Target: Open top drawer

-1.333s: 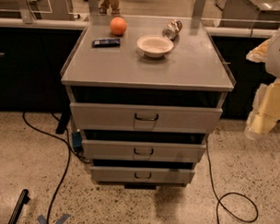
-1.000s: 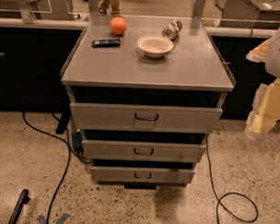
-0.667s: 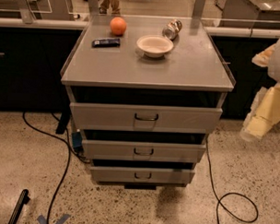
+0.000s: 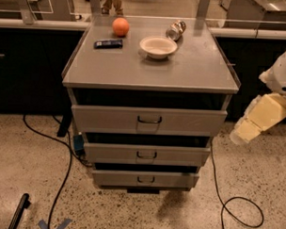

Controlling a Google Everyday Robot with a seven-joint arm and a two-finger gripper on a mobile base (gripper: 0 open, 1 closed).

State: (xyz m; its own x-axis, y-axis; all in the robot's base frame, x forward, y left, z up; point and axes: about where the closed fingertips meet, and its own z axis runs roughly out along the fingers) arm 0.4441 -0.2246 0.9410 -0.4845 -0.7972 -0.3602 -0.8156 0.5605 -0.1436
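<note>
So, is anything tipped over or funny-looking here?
Yes: the can lies on its side at the back of the cabinet top, beside the bowl. The gripper hangs right of the top drawer, apart from it.

My gripper (image 4: pixel 243 129) was pale cream-yellow under a white arm (image 4: pixel 283 74), out to the right of the cabinet. The top drawer (image 4: pixel 190 122) was plain flat grey with a dark handle (image 4: pixel 149 119). The middle drawer (image 4: pixel 179 155) and bottom drawer (image 4: pixel 171 180) were the same grey. On the grey cabinet top (image 4: pixel 135 66) were an orange fruit (image 4: pixel 120 27), a white bowl (image 4: pixel 157 46), a dark blue packet (image 4: pixel 108 43) and a silvery can (image 4: pixel 175 30). The floor (image 4: pixel 32 174) was beige with dark speckles, crossed by black cables (image 4: pixel 61 184).
</note>
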